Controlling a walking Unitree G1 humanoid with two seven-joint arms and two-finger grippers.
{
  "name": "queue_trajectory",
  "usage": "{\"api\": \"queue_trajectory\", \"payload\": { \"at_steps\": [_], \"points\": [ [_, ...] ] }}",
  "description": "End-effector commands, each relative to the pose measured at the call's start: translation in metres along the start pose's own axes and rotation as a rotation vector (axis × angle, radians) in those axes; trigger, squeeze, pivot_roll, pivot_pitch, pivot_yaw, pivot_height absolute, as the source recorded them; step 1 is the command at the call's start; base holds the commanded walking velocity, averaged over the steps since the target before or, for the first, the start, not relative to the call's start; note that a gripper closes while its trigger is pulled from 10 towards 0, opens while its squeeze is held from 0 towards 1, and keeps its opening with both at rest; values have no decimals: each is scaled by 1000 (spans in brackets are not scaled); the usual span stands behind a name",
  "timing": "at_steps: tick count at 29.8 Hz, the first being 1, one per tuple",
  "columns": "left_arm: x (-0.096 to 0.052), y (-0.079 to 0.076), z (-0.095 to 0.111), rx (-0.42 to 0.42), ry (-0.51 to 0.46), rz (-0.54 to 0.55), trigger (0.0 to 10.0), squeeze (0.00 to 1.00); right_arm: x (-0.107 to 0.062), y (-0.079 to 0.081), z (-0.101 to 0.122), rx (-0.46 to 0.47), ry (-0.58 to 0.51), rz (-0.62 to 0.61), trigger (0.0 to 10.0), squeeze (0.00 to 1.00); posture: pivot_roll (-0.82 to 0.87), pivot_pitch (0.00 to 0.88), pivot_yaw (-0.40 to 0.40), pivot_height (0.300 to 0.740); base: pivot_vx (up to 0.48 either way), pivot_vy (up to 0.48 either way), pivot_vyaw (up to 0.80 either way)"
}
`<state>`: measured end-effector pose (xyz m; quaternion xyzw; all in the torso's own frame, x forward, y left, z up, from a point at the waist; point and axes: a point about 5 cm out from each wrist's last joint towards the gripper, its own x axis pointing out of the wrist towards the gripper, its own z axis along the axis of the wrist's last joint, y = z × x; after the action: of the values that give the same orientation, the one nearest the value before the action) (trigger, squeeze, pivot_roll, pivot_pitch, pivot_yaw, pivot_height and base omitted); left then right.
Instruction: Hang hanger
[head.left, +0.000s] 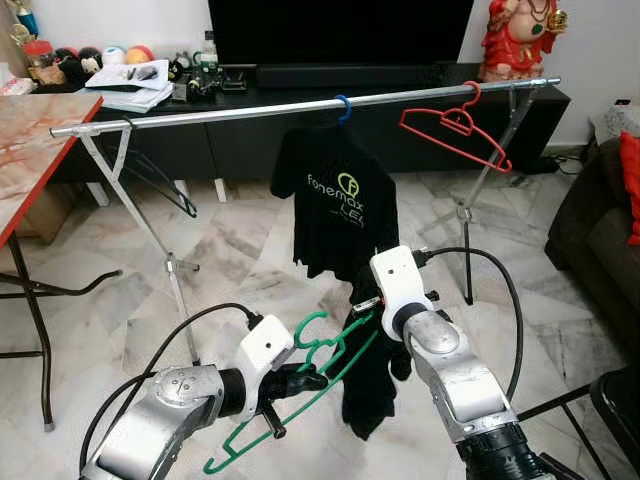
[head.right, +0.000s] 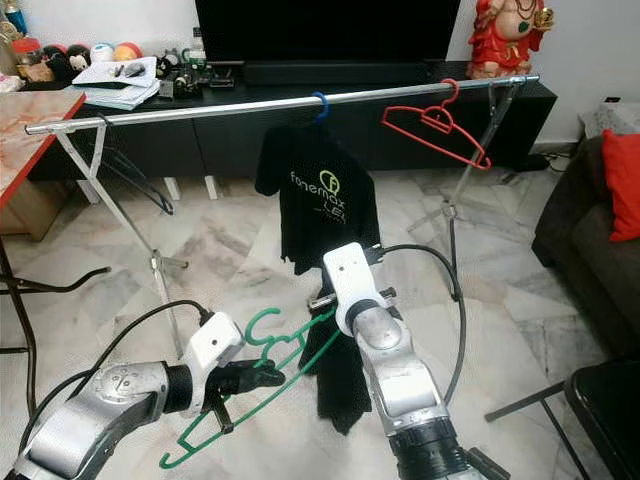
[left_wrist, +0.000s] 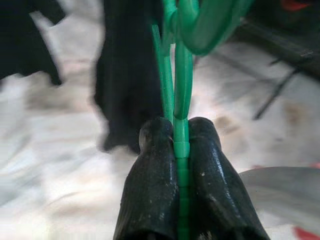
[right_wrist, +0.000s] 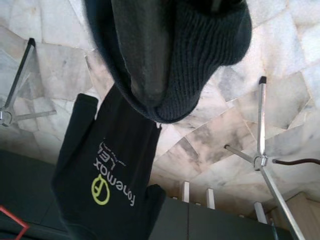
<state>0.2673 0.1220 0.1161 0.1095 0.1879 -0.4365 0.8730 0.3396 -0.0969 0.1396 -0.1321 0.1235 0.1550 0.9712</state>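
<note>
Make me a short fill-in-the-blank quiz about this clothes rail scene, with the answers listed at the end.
1. The left gripper is shut on a hanger whose colour is ____.
2. The black T-shirt hangs on the metal rail from a hook whose colour is ____.
3. The empty hanger near the rail's right end is ____ in colour.
4. The right gripper holds a dark garment that is ____ in colour.

Missing words: green; blue; red; black
</note>
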Motion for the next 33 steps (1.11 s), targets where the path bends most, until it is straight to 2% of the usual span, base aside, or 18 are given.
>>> {"api": "queue_trajectory", "payload": {
  "at_steps": [1,4,7,9,15,18,20,21,23,26,27,28,29,30,33],
  "points": [
    [1,4,-2,15,25,34,10000,0,-2,-2,14,-1,-61,-16,10000,0,-28,103,-9,740,0,0,0],
    [0,7,-2,12,32,58,10000,0,-2,-4,13,4,-54,-25,10000,0,-27,104,-8,740,0,0,0],
    [0,5,0,17,17,35,10000,0,-3,5,15,14,-64,52,10000,0,-28,104,-9,740,0,0,0],
    [0,-1,4,14,-13,-24,10000,0,-9,22,22,-20,-96,211,10000,0,-29,105,-9,740,0,0,0],
    [-3,-8,8,-9,-53,-99,10000,0,-16,29,24,-126,-138,324,10000,0,-30,107,-9,740,0,0,0],
    [-3,-9,7,-5,-48,-118,10000,0,-19,32,23,-149,-144,377,10000,0,-29,108,-9,740,0,0,0],
    [-3,-10,8,-5,-54,-121,10000,0,-23,37,23,-178,-155,438,10000,0,-29,107,-10,740,0,0,0],
    [-2,-9,10,-21,-76,-110,10000,0,-31,43,21,-228,-164,534,10000,0,-29,108,-9,740,0,0,0],
    [-1,-9,10,-21,-80,-107,10000,0,-33,42,21,-253,-166,548,10000,0,-27,109,-8,740,0,0,0],
    [0,-5,10,-10,-82,-63,10000,0,-30,33,19,-285,-151,488,10000,0,-28,109,-8,740,0,0,0],
    [1,5,10,-4,-86,29,10000,0,-19,11,17,-287,-93,302,10000,0,-31,111,-8,740,0,0,0],
    [1,5,10,-4,-86,29,10000,0,-19,11,17,-287,-93,302,10000,0,-31,111,-8,740,0,0,0],
    [2,15,10,-8,-86,111,10000,0,-12,-9,14,-257,-49,150,10000,0,-30,111,-7,740,0,0,0],
    [2,18,10,-13,-90,132,10000,0,-11,-18,13,-240,-33,93,10000,0,-31,111,-6,740,0,0,0],
    [2,19,13,-4,-109,152,10000,0,-12,-24,12,-283,-28,74,10000,0,-31,111,-6,740,0,0,0]
  ]
}}
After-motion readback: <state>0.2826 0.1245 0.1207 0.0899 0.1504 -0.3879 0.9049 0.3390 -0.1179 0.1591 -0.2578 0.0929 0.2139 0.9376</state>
